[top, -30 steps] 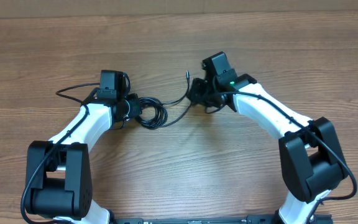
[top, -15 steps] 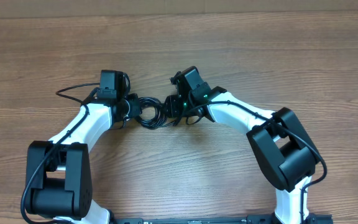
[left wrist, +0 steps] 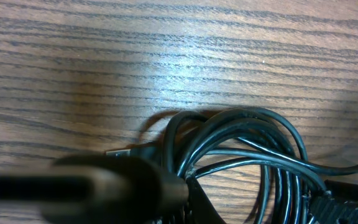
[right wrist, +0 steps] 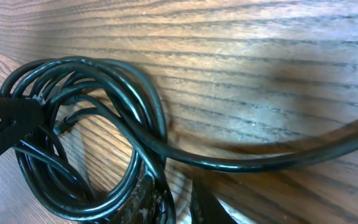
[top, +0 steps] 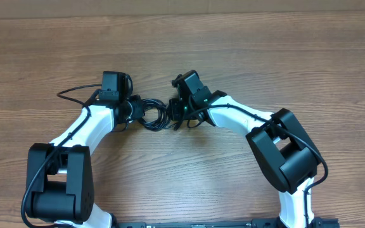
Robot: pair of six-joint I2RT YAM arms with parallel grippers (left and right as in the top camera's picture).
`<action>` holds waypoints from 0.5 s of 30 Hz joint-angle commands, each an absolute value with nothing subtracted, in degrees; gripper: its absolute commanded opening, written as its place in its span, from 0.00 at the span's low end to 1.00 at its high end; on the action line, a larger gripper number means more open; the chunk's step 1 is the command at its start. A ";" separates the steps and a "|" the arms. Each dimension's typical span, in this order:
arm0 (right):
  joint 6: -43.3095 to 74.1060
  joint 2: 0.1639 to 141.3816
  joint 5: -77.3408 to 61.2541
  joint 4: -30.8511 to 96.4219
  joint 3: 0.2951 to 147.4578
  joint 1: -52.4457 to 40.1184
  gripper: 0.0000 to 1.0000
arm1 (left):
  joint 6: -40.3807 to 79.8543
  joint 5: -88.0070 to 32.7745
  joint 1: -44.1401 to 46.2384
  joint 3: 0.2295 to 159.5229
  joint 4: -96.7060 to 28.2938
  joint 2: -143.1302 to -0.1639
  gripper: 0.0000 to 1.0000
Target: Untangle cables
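The job looked well along: the cables (top: pixel 152 114) lay as one tight black bundle of overlapping loops on the wooden tabletop (top: pixel 265 57), with no cord pulled free or laid out alone, so most of the coiling was already done. The bundle sat near the middle of the tabletop, directly between the two arms, lying flat, its long axis running left to right from one claw to the other. The left claw (top: pixel 134 111) was closed at the bundle's left edge, and the left wrist view suggested it had strands pinched there, though the near finger was a blur. The right claw (top: pixel 176 109) was at the bundle's right edge; one cord ran across its wrist view just above the fingers, but whether its fingers were apart or clamped I could not tell. A thin strand (top: pixel 75 92) trailed away to the left past the left arm, and a plug end could be made out in the pile.
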State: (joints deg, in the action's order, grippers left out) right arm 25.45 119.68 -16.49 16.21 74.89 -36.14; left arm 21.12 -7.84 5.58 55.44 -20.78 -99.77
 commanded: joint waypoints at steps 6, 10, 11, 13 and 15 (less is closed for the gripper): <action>25.21 120.57 -16.60 14.63 75.33 -37.12 0.04 | 22.31 -7.09 5.17 55.64 -20.56 -99.77 0.08; 25.80 116.03 -23.73 14.90 75.40 -35.90 0.04 | 22.31 -7.05 5.17 55.64 -20.73 -99.74 0.05; 26.65 114.34 -23.68 15.03 75.40 -35.77 0.04 | 22.31 -7.05 5.17 55.66 -20.71 -99.74 0.04; 26.76 110.24 -23.66 15.03 75.40 -35.77 0.04 | 22.31 -7.11 5.17 55.66 -20.51 -99.74 0.04; 26.79 106.98 -23.64 15.14 75.40 -35.77 0.04 | 20.91 -7.66 5.17 56.18 -20.62 -99.61 0.04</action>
